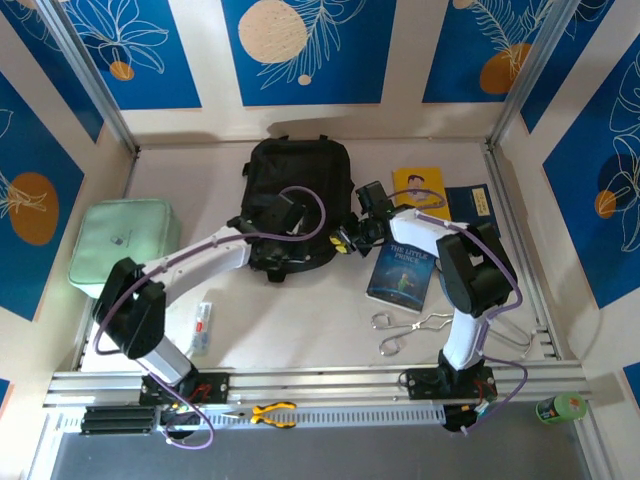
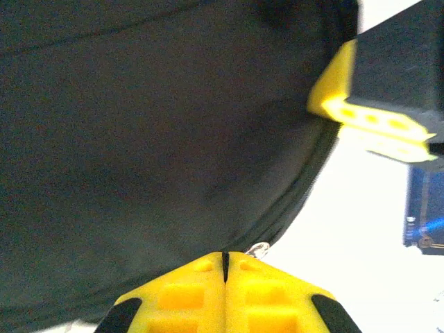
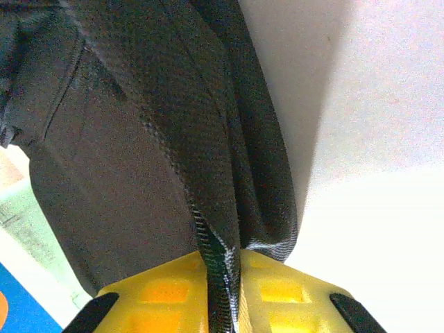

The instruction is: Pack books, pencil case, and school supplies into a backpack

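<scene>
Large black soft fabric backpack (image 1: 300, 180) lies flat at the middle-back of the pale table (image 1: 300, 315), with both arms reaching onto its near edge. The right gripper (image 1: 346, 240) sits at the bag's near right corner. Its yellow fingers (image 3: 277, 281) are closed narrow on a black woven strap (image 3: 208, 180) that runs up between them (the wrist view shows the webbing pinched in the gap). The left gripper (image 2: 224, 258) is pressed fully together against the bag's curved zip edge. A small silver zip pull (image 2: 259, 248) sits just at its tips; whether it is nipped I cannot tell.

Just right of the bag lies the blue illustrated "The Little Prince" paperback (image 1: 398, 272). Behind it are the yellow paperback with a cartoon face (image 1: 420, 187) and the plain navy paperback (image 1: 470, 205), side by side. A mint-green rounded-square pouch (image 1: 125, 245) rests well to the left.
</scene>
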